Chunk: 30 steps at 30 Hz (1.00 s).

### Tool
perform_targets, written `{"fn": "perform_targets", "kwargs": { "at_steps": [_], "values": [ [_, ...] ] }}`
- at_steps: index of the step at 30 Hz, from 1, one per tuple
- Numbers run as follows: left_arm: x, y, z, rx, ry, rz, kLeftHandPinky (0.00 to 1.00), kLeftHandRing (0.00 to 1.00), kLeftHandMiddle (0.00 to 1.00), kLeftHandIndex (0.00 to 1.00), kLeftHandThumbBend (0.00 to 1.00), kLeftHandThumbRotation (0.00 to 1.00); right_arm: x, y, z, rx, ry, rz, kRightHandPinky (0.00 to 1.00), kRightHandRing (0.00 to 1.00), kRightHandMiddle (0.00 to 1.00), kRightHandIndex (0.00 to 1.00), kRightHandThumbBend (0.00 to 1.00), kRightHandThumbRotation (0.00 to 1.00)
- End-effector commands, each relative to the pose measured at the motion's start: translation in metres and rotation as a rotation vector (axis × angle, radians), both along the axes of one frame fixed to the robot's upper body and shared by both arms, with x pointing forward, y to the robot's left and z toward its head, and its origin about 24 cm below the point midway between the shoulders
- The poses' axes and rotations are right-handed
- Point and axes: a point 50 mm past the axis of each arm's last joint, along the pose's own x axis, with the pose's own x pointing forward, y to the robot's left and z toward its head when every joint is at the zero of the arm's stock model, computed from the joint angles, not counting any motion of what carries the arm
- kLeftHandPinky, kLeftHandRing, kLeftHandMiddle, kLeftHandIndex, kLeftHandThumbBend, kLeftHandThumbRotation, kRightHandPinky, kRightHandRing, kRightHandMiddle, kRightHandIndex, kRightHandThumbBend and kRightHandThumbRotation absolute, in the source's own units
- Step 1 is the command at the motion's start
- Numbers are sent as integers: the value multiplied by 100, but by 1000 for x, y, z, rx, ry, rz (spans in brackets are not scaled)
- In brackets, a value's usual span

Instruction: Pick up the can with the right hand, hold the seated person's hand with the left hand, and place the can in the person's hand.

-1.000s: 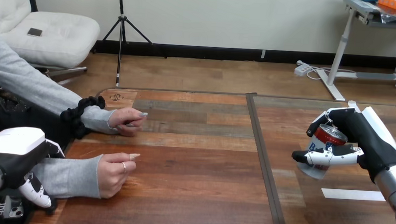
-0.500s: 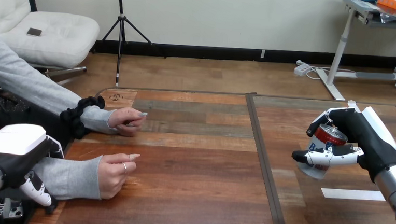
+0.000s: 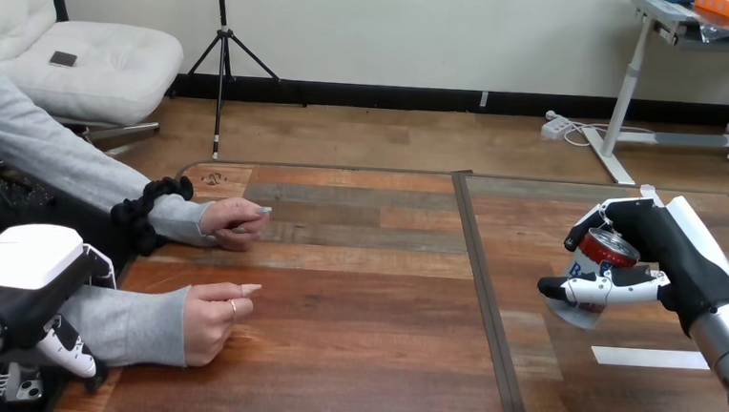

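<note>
My right hand [image 3: 675, 252] is at the table's right, shut on a tilted can [image 3: 606, 251] with a red top, and holds it above the wood. The person's nearer hand [image 3: 208, 319] rests loosely curled on the table at the left, its grey sleeve [image 3: 129, 325] stretching back toward my left hand [image 3: 24, 276]. My left hand hangs over the end of that sleeve at the lower left. Its fingers [image 3: 69, 352] are closed around the person's sleeved forearm. The person's farther hand [image 3: 232, 223] lies on the table behind.
A white tape strip [image 3: 650, 357] lies on the table under my right forearm. A dark seam [image 3: 485, 299] runs front to back across the table's middle. Bare wood lies between the person's nearer hand and the can.
My left hand has risen slightly over the person's sleeve. My right hand and the can have stayed put, and the person's hands have barely moved.
</note>
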Motion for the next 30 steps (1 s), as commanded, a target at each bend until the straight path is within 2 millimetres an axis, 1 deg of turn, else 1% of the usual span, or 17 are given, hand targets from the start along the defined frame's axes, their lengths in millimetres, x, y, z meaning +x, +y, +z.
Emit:
{"fn": "perform_targets", "kwargs": {
  "at_steps": [1, 6, 12, 24, 30],
  "values": [
    [16, -4, 20, 9, -121, -36, 21, 27, 35, 47, 95, 0, 16, -1, 38, 1, -141, 4, 27, 30, 36, 42, 86, 0],
    [15, -4, 22, -8, -146, -39, 18, 24, 32, 46, 97, 0, 16, -1, 38, -3, -147, 11, 26, 29, 36, 42, 87, 0],
    [15, -4, 24, -5, -158, -45, 15, 21, 29, 46, 96, 0, 16, 0, 37, 0, -146, 14, 27, 30, 37, 42, 87, 0],
    [14, -4, 30, -27, -190, -50, 14, 20, 28, 46, 97, 0, 16, 2, 36, 8, -147, 19, 29, 32, 37, 42, 87, 0],
    [14, -4, 33, -48, -199, -50, 13, 19, 28, 46, 97, 0, 16, 2, 36, 11, -147, 22, 27, 30, 36, 41, 87, 0]
  ]
}}
